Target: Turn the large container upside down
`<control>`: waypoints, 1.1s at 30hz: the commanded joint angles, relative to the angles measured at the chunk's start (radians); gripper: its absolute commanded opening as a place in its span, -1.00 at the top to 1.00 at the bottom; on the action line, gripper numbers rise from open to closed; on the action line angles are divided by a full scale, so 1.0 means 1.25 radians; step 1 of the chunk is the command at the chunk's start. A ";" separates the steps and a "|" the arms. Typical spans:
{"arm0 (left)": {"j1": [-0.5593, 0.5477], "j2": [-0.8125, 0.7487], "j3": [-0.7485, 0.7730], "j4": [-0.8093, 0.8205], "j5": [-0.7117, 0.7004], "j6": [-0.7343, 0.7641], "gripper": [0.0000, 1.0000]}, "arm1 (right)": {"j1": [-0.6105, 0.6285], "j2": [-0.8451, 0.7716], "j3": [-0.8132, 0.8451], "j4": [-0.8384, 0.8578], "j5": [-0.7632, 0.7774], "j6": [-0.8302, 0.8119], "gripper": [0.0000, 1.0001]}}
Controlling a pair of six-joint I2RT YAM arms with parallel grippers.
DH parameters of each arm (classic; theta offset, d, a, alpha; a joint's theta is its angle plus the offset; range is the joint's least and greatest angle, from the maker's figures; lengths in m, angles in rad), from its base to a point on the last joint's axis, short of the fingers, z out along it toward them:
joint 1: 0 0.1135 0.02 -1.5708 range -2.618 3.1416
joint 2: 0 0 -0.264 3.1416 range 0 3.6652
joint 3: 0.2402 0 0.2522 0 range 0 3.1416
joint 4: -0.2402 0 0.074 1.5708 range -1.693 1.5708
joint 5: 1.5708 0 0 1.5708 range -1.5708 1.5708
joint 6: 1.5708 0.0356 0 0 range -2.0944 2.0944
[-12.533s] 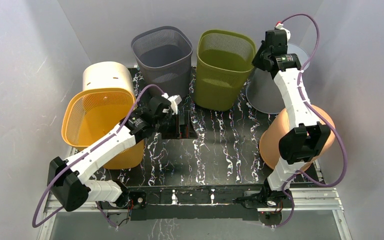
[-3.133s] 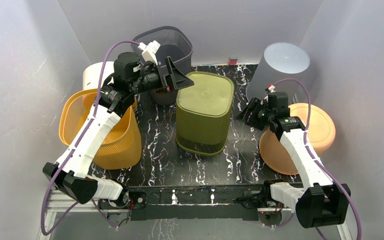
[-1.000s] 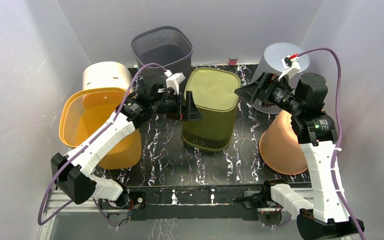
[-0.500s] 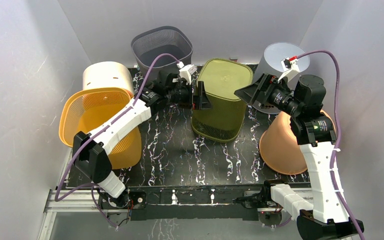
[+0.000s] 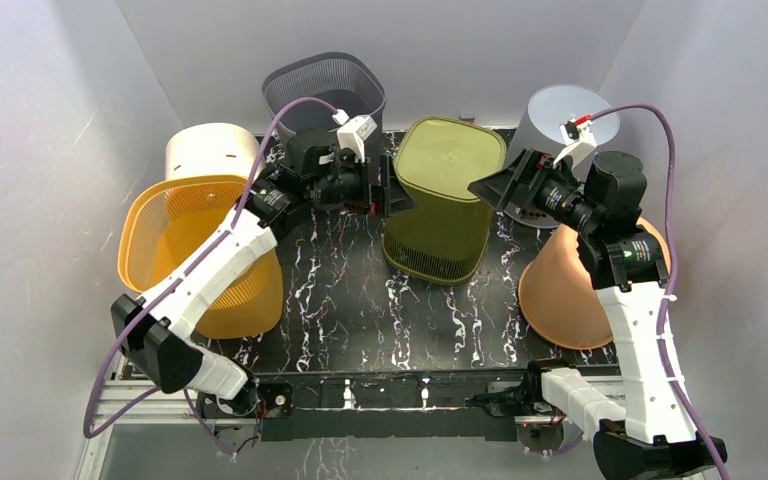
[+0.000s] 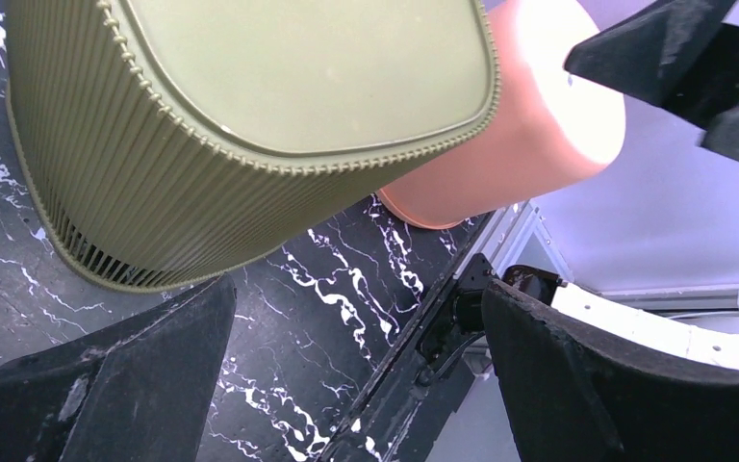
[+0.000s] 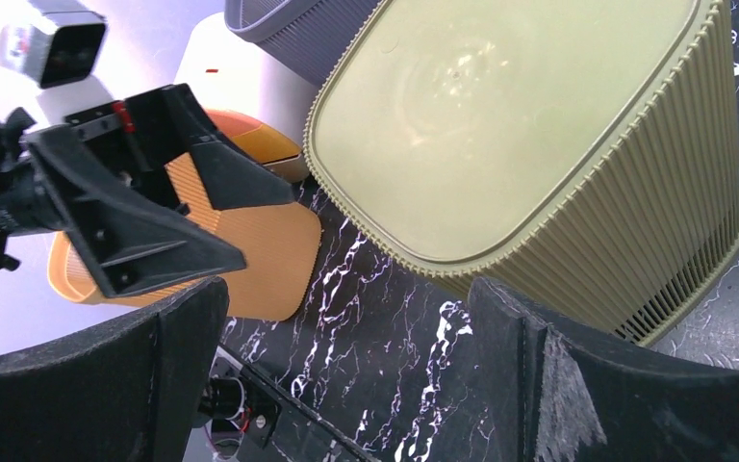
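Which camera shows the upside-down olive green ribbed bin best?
The top external view: almost the whole olive green ribbed bin shows, base up, on the black marbled table. The right wrist view shows its base and one wall; the left wrist view cuts off its top.

The large container point(image 5: 440, 200) stands mouth-down on the table point(image 5: 360, 310), at its centre and toward the far edge, with the left gripper point(image 5: 397, 192) just beside its left wall and the right gripper point(image 5: 490, 185) just beside its upper right edge. The mesh bin point(image 5: 325, 95) stands to its far left, and further left the open basket point(image 5: 195, 250) sits directly in front of the drum point(image 5: 210, 150). On the right, the tub point(image 5: 560, 290) sits mouth-down in front of the far-right bin point(image 5: 560, 105).
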 commanded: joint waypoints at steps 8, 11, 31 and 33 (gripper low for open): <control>-0.003 -0.075 0.008 -0.042 -0.042 0.021 -0.97 | 0.002 -0.013 0.000 0.041 0.008 -0.007 -0.93; -0.003 -0.090 0.009 -0.044 -0.047 0.021 -0.97 | 0.002 -0.012 -0.001 0.042 0.006 -0.005 -0.93; -0.001 -0.101 0.083 -0.156 -0.172 0.050 -0.97 | 0.004 -0.025 -0.128 0.181 -0.109 0.102 -0.94; 0.006 -0.105 0.088 -0.166 -0.184 0.051 -0.97 | 0.012 -0.022 -0.139 0.197 -0.114 0.113 -0.94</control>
